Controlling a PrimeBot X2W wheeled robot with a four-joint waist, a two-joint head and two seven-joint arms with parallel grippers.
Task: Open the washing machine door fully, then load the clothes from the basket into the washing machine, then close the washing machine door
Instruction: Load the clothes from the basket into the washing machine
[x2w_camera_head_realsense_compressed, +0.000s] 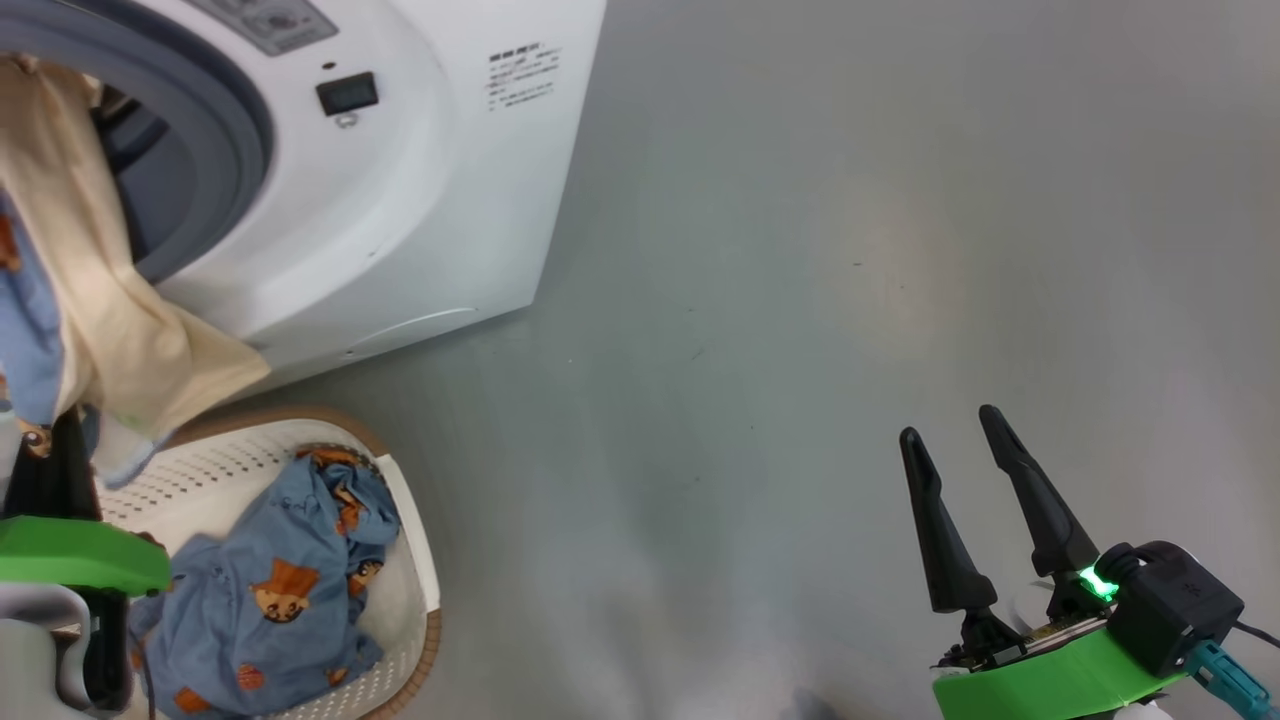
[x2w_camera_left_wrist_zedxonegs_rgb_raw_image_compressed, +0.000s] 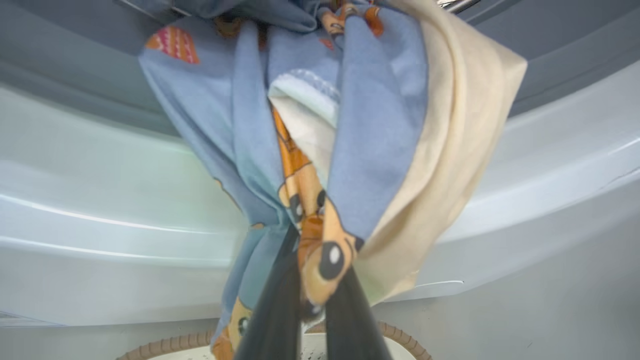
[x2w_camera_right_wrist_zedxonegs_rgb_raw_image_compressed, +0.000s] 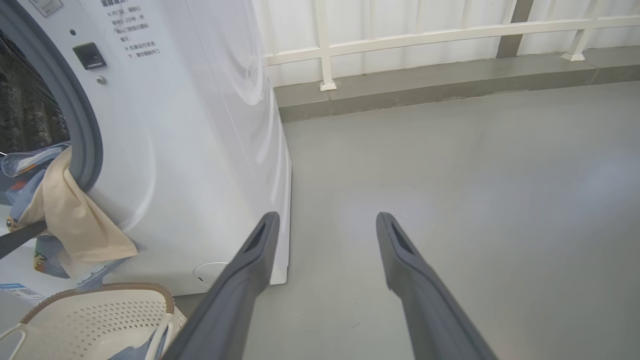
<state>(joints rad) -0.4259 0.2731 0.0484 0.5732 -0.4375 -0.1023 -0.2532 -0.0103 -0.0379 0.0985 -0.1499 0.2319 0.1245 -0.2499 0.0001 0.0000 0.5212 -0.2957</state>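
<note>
1. At the left edge of the head view, the left gripper (x2w_camera_head_realsense_compressed: 55, 465) is in front of the washing machine opening and above the basket. In the left wrist view its 2 dark fingers (x2w_camera_left_wrist_zedxonegs_rgb_raw_image_compressed: 272, 310) are pressed together and clamped on a fold of the clothes (x2w_camera_left_wrist_zedxonegs_rgb_raw_image_compressed: 375, 150).
2. The clothes hang out of the opening, over the grey gasket (x2w_camera_head_realsense_compressed: 235, 130). They are light blue fabric with orange-brown figures, with a cream piece (x2w_camera_head_realsense_compressed: 110, 300) on their right side. The upper ends lie inside the opening. The lower ends hang down before the white front panel, just above the basket.
3. The washing machine (x2w_camera_head_realsense_compressed: 400, 200) stands at the far left, and its round opening is uncovered. A small black latch slot (x2w_camera_head_realsense_compressed: 347, 93) sits on the front, just right of the gasket.
4. The basket (x2w_camera_head_realsense_compressed: 410, 560) stands on the floor at the near left, just in front of the machine. 1 more blue garment (x2w_camera_head_realsense_compressed: 270, 590) with the same print lies inside it.
5. The grey floor (x2w_camera_head_realsense_compressed: 800, 300) takes the middle and the right. In the right wrist view a white railing (x2w_camera_right_wrist_zedxonegs_rgb_raw_image_compressed: 400, 35) runs along the far side.
6. The right gripper (x2w_camera_head_realsense_compressed: 950, 425) is at the near right, above the floor and well apart from the machine and the basket. Its 2 fingers stand apart, with nothing between them.
</note>
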